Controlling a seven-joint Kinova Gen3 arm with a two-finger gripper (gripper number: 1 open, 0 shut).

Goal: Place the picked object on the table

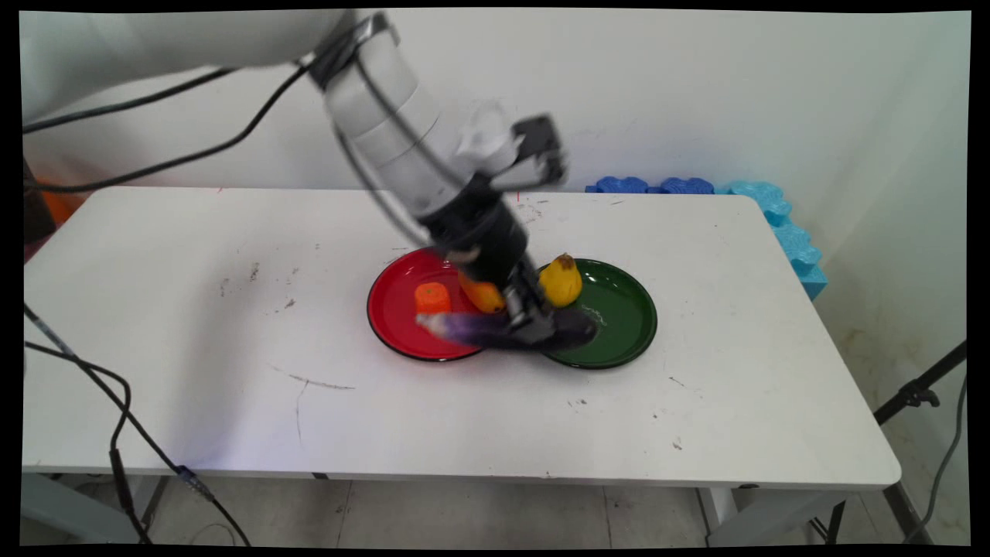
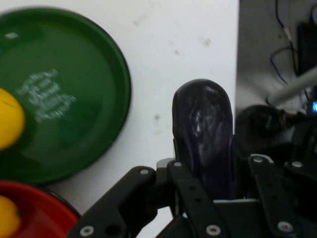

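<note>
Gripping eggplant [image 2: 203, 134] between fingers [image 2: 190, 198].

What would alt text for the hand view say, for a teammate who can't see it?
The gripper is shut on a dark purple eggplant, which sticks up between its black fingers over the white table. To the left lies a green plate with a yellow fruit at the picture's edge, and a red plate shows in the bottom-left corner.
</note>
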